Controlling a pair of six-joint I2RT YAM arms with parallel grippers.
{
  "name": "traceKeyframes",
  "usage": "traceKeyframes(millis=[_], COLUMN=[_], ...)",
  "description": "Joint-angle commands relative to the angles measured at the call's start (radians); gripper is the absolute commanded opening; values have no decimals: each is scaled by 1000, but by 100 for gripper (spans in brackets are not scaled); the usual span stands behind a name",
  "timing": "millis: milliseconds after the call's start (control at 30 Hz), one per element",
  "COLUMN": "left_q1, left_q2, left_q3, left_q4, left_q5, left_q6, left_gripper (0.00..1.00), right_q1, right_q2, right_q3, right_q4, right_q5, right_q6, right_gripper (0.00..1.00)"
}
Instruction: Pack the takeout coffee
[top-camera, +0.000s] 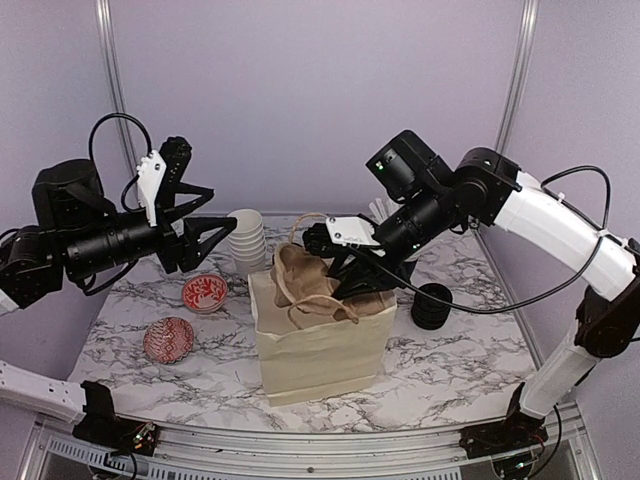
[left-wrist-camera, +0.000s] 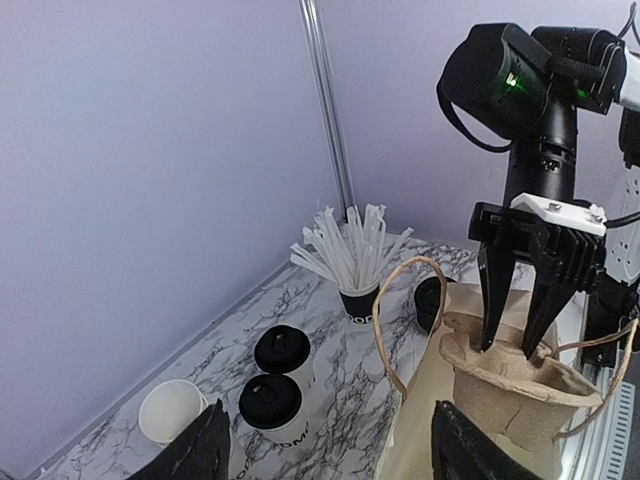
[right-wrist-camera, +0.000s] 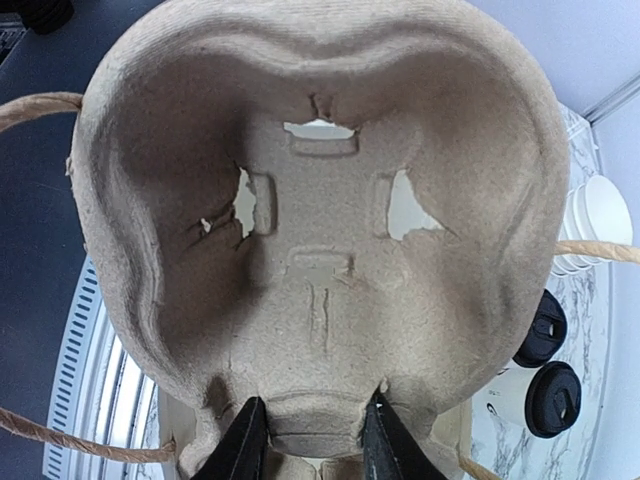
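Cataloguing what I have on my screens.

Coffees (left-wrist-camera: 271, 398): two, upright on the tabletop (left-wrist-camera: 340, 365), close together, between the stack (left-wrist-camera: 172, 410) of lidless cups and the bag (left-wrist-camera: 415, 425). They have white paper walls, black lettering low down and round black plastic lids. Their long axis is vertical. I cannot pick them out in the top view.

Left fingers (left-wrist-camera: 195, 450): black, spread apart, nothing between them. The coffees lie ahead of and below them, toward the left-hand finger in the wrist view. I judge this arm both the nearer and the free one. A side-on grip around the paper wall under the lid looks right. It should be light, since thin paper dents.

Right fingers (right-wrist-camera: 250, 445): clamped on the middle bridge of the carrier (right-wrist-camera: 320, 250) at the bag's mouth, so that arm is occupied.

Carrier: moulded brown pulp, matte and fibrous, with rounded wells and torn slots in the floor. As I read it, it stands tilted out of the bag rather than seated flat.

Bag: tan paper, upright, with twisted loop handles.

Other: stirrers (left-wrist-camera: 350, 245), white, in a black cup behind the coffees. Two red patterned bowls (top-camera: 205, 292) sit at the left. The tabletop is marble-veined.
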Motion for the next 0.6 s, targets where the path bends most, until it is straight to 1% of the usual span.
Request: traceKeyframes(millis=[0,167,300,567], left_q1=[72,132,173,210], left_q2=[75,60,50,34], left_q3=[48,18,-16,-68], left_q4=[-66,-27,-15,13], left_q5=[146,172,163,169], left_q6=[-53,-61,-72,-89], left_gripper=[69,69,69,69], right_q1=[4,10,20,40], right_q2=[14,33,47,95], right_q3=[-11,-39,-53,-52], right_q4=[-50,-72,-71,-78], right_q5=[-9,28,72,139], right_q6=[-27,-32,-29,-8], right_gripper=[32,32,32,31])
